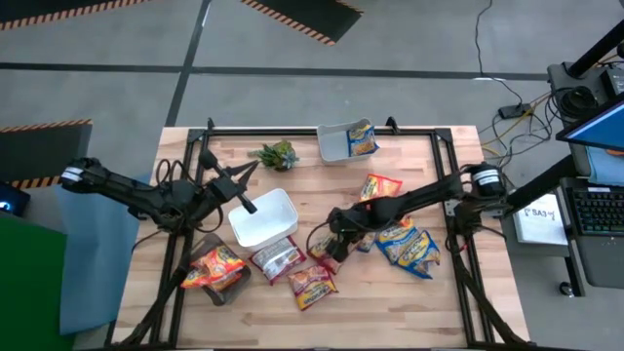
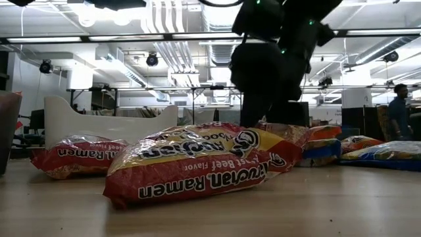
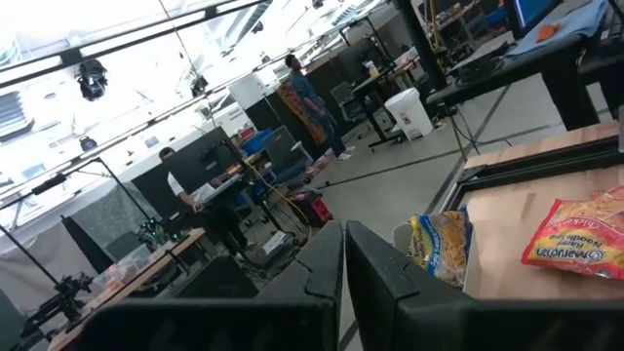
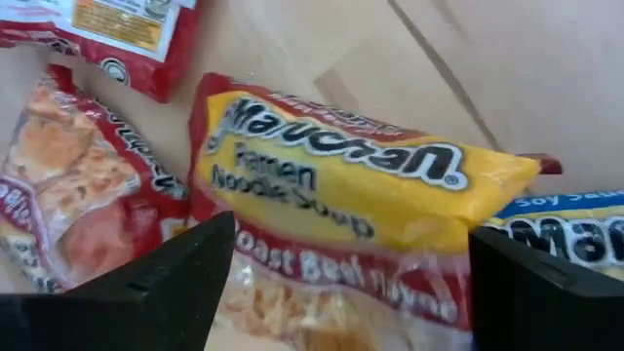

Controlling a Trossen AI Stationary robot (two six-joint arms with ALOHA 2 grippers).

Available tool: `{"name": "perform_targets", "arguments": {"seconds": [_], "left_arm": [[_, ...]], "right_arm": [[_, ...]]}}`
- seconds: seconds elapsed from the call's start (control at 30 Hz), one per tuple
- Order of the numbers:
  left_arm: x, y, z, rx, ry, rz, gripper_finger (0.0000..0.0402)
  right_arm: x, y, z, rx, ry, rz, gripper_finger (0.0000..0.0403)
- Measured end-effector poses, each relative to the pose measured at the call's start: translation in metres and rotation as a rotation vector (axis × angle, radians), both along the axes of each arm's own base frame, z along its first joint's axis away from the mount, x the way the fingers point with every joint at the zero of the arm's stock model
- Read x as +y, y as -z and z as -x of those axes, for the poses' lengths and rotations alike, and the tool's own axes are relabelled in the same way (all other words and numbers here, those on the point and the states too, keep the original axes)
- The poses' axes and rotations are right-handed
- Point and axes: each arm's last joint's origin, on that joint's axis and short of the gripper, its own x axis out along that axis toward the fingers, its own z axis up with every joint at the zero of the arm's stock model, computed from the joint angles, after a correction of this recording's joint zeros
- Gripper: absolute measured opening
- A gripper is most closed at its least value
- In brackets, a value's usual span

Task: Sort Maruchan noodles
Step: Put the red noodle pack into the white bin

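Note:
Several Maruchan packets lie flat on the wooden table. My right gripper [image 1: 334,237] hovers low over a yellow-and-red roast beef packet [image 4: 341,185], open, with one finger on each side of it [image 1: 325,252]; whether they touch it does not show. Blue-yellow packets [image 1: 409,246] lie to its right and an orange one [image 1: 380,185] lies farther back. Red packets [image 1: 278,259] [image 1: 312,284] rest toward the near edge, the nearest filling the low view [image 2: 197,164]. One blue-yellow packet [image 1: 362,138] sits in the grey tub [image 1: 334,144]. My left gripper [image 1: 249,205] is shut above the white tub [image 1: 265,219].
An orange-red packet [image 1: 216,265] lies in a clear tub at the near left. A small green plant [image 1: 276,154] stands near the far edge. Black frame rails run along the table's left and right sides. Bare wood shows along the near edge. People stand in the room beyond.

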Motion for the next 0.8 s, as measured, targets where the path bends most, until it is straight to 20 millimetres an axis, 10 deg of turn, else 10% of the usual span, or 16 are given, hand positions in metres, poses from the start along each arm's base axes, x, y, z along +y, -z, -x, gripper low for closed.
{"name": "perform_targets", "arguments": {"seconds": [0.37, 0.63, 0.8], "left_arm": [[-0.001, 0.002, -0.002, 0.010, 0.000, -0.002, 0.0000], [-0.001, 0.002, -0.002, 0.008, 0.000, 0.000, 0.0000], [-0.001, 0.000, -0.002, -0.004, 0.004, 0.008, 0.0000]], "right_arm": [[-0.003, 0.022, -0.007, 0.039, 0.066, 0.020, 0.0240], [-0.003, 0.001, -0.003, -0.020, 0.037, 0.029, 0.0042], [-0.006, -0.023, 0.002, -0.095, 0.054, 0.080, 0.0019]]}}
